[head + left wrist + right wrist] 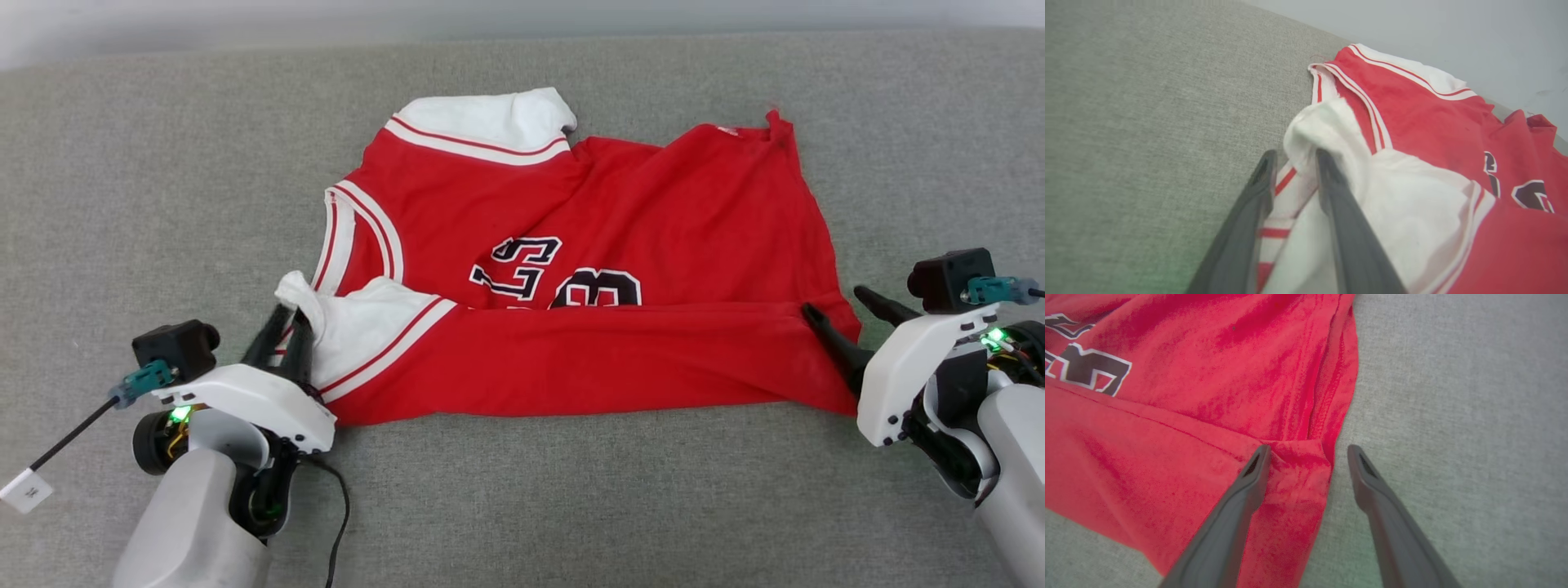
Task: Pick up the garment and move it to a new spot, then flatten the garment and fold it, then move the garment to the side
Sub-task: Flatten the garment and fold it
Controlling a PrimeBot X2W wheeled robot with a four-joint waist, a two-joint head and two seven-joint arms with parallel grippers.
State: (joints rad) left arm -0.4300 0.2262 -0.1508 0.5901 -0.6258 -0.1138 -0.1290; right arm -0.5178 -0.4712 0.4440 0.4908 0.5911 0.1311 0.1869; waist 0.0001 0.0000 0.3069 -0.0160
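Head view: a soft red jersey-style T-shirt (571,245) with white sleeves lies spread on the grey woven surface (163,163), its near edge folded over the black "23". It looks light, limp and grippy, best taken at sleeve and hem corners. Left wrist view: the left gripper (1294,157) has its fingers slightly apart, with the bunched white sleeve (1412,196) in the gap and seemingly unclamped. Right wrist view: the right gripper (1308,448) is spread wide, one finger over the red hem corner (1298,486), the other over bare surface.

Grey woven surface (522,506), pale wall (1453,32) — even light
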